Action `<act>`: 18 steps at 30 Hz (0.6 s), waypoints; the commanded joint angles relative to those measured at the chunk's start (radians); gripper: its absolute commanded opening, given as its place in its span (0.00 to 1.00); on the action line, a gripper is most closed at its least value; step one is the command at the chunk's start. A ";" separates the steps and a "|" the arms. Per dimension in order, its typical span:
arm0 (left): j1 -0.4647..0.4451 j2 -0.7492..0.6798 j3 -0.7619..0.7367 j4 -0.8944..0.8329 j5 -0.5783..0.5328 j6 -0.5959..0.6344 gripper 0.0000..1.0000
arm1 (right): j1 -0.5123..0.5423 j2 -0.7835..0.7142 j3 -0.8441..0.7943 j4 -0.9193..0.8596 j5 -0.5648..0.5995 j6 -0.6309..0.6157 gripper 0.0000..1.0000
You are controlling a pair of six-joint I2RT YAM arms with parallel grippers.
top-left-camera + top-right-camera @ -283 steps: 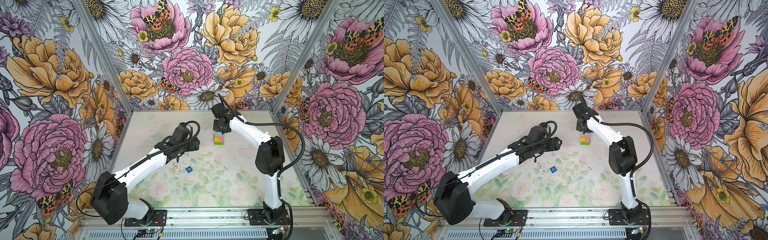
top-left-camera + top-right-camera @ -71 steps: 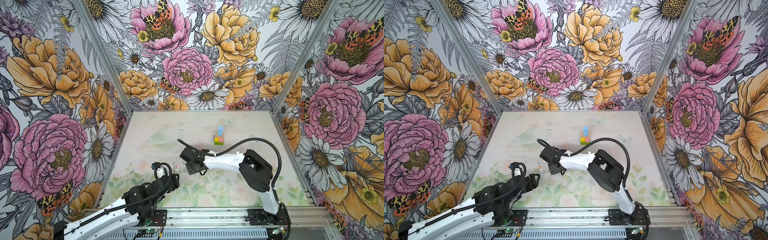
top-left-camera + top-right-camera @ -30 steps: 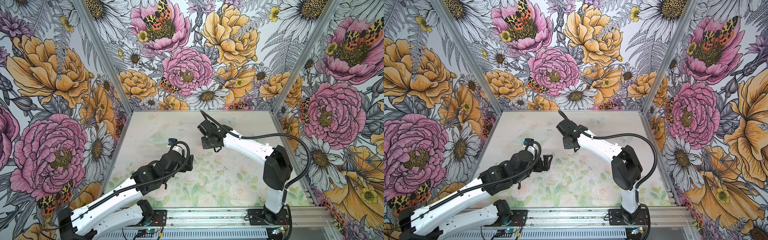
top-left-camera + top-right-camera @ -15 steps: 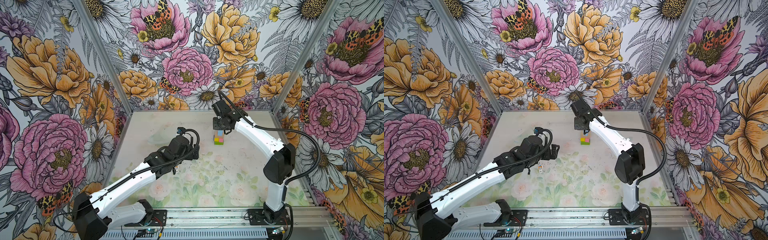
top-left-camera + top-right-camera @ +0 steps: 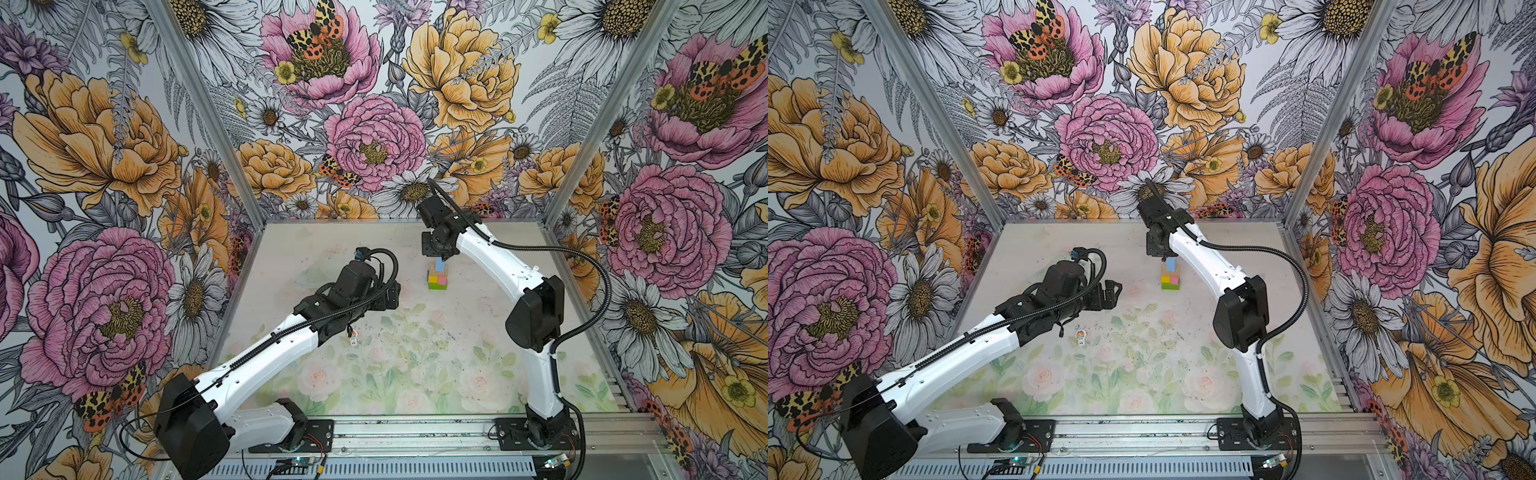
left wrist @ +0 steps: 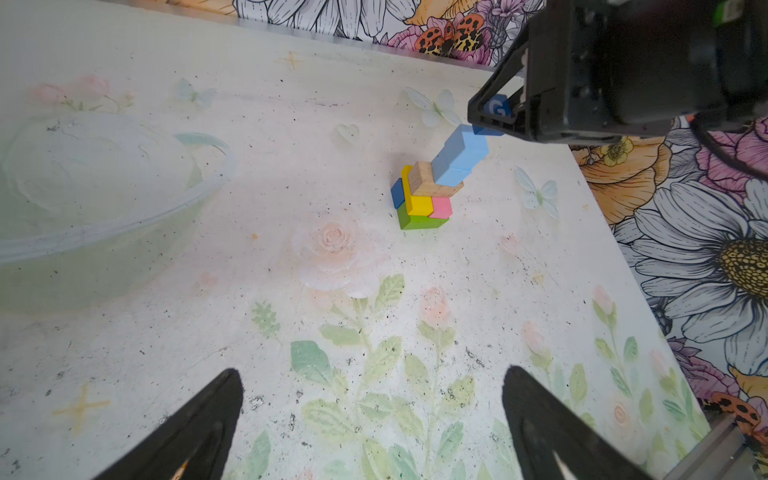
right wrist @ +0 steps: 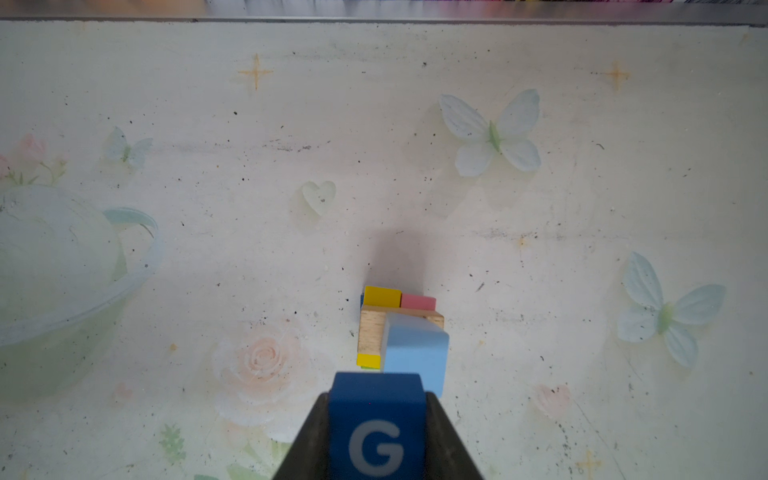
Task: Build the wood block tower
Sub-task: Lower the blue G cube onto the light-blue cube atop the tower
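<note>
As it clamps a cube (image 7: 376,432), right gripper (image 6: 496,111) hangs over the tower (image 6: 428,195).

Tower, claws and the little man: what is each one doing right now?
wood block tower: standing on the table, light blue blocks on top.
dark blue G cube: gripped, right over the tower's top; touching or not, cannot tell.
toy figure: lying on the table, away from the tower, untouched.
right gripper: shut on the dark blue G cube.
left gripper: open, empty.
</note>
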 commanded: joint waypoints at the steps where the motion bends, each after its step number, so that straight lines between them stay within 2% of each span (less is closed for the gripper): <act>1: 0.015 0.014 0.023 0.046 0.043 0.023 0.99 | -0.013 0.016 0.034 -0.026 0.021 0.008 0.29; 18: 0.046 0.040 0.035 0.053 0.073 0.026 0.99 | -0.053 0.062 0.057 -0.027 -0.028 0.020 0.29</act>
